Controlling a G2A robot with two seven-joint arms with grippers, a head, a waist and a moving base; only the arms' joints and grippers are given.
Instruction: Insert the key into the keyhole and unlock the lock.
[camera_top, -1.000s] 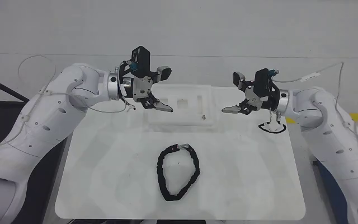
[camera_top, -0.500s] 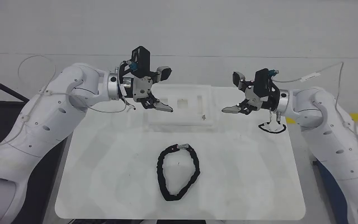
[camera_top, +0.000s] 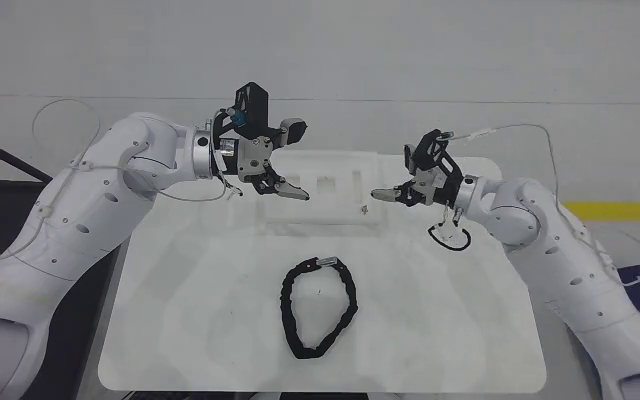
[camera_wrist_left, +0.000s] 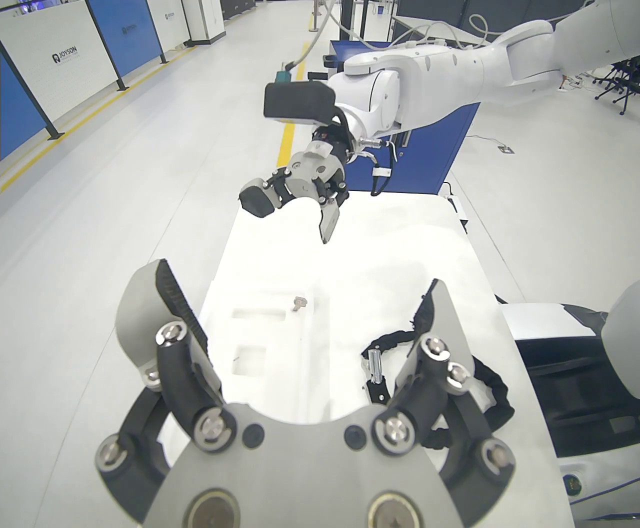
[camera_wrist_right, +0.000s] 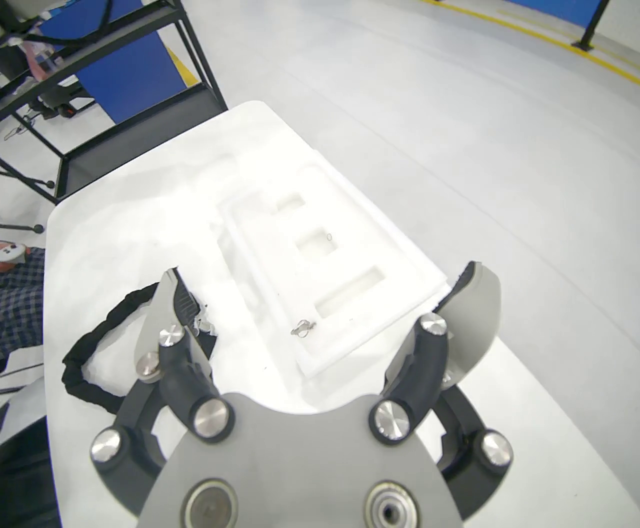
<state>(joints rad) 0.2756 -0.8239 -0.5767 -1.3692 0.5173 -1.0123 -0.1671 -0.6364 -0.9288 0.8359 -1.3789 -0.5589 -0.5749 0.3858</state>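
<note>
A small silver metal key (camera_top: 365, 210) lies flat on the near right corner of a white foam tray (camera_top: 290, 212), which sits on the white surface (camera_top: 200, 300). The right hand (camera_top: 395, 176) is still high above the key, wide open and empty, pointing nearly level. It is clearly the nearer hand. From that wrist, the key's long axis seems to run finger to finger, so a wrist turn looks needed. The left hand (camera_top: 298, 160), also wide open and empty, hangs over the tray's left end. A black sleeved chain lock (camera_top: 345, 300) lies looped nearer the robot.
</note>
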